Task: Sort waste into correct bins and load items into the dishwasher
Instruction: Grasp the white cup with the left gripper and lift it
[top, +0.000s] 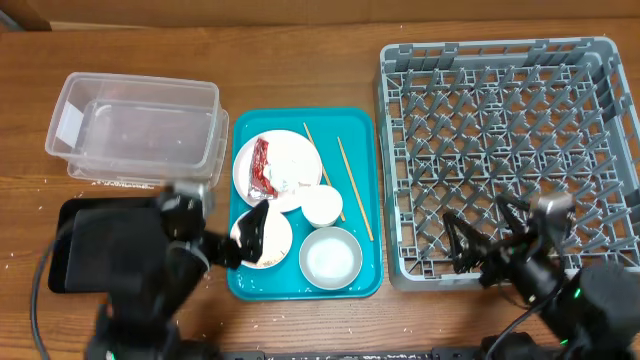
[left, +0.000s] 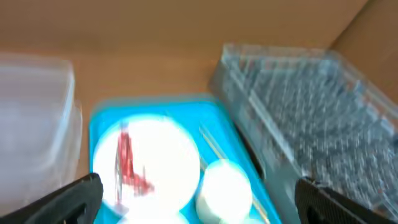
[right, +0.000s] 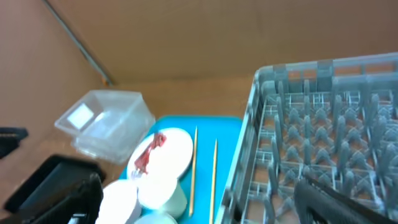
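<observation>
A teal tray holds a white plate with a red wrapper, a second plate with brown scraps, a white cup, a white bowl and two chopsticks. My left gripper is open and empty over the scrap plate. In the left wrist view its jaws spread wide around the plate and cup. My right gripper is open and empty over the front edge of the grey dish rack. In the right wrist view its jaws stand wide apart.
Two stacked clear plastic bins stand at the back left. A black bin lies at the front left under my left arm. The rack fills the right side. A brown cardboard wall runs along the back.
</observation>
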